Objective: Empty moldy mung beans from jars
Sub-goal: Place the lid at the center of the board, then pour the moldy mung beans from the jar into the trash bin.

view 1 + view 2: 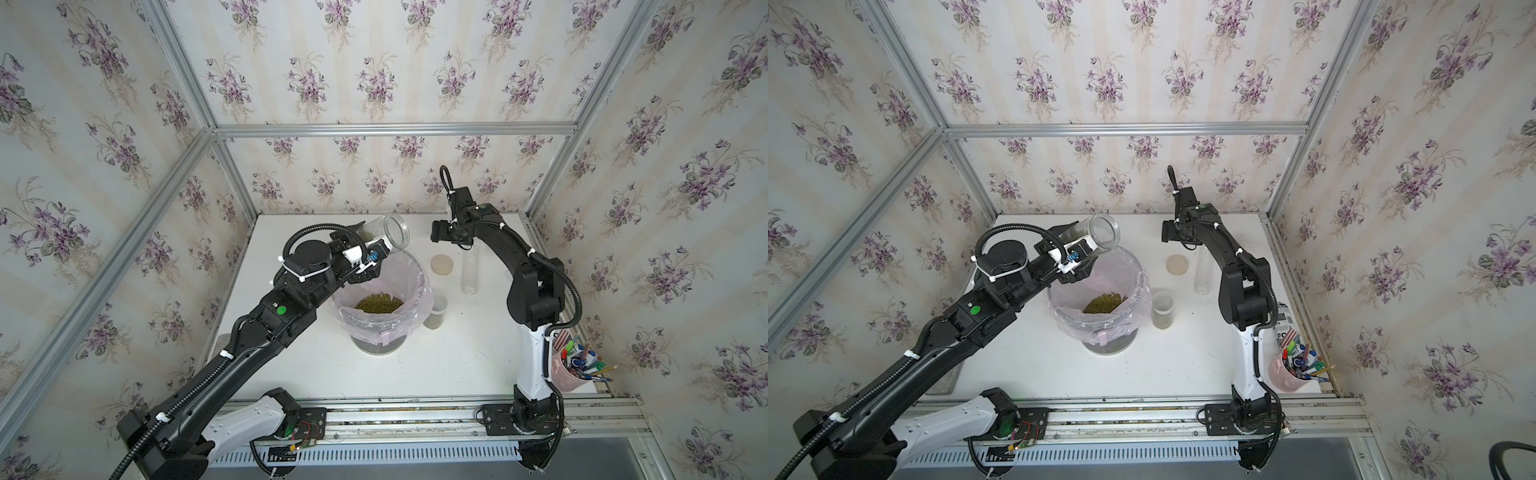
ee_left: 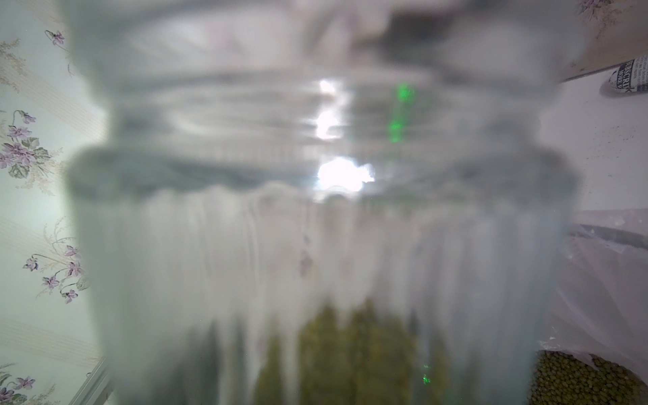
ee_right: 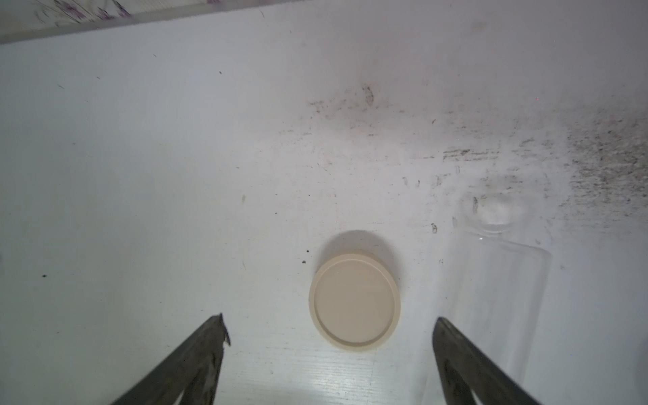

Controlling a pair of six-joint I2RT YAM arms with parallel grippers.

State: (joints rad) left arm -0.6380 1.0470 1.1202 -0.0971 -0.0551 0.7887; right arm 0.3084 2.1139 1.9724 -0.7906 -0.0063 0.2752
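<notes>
My left gripper [image 1: 368,240] is shut on a wide clear jar [image 1: 388,235] [image 1: 1098,232], lidless and tipped on its side over a pink-lined bin [image 1: 417,272]. The jar still has beans in it and fills the left wrist view as a blur [image 2: 315,210]. Mung beans [image 1: 379,302] [image 1: 1104,302] [image 2: 568,378] lie heaped in the bin. My right gripper [image 1: 439,232] [image 3: 329,326] hangs open above a loose tan lid [image 1: 441,264] [image 3: 354,301]. Beside the lid lies a tall narrow empty jar [image 1: 470,270] [image 3: 498,280]. A small open jar [image 1: 437,311] [image 1: 1162,309] holding beans stands right of the bin.
A pink cup of pens [image 1: 575,365] stands at the table's front right corner, behind the right arm's base. A printed can [image 1: 1283,320] [image 2: 631,77] sits next to it. Wallpapered walls with metal frame bars close in the table on three sides.
</notes>
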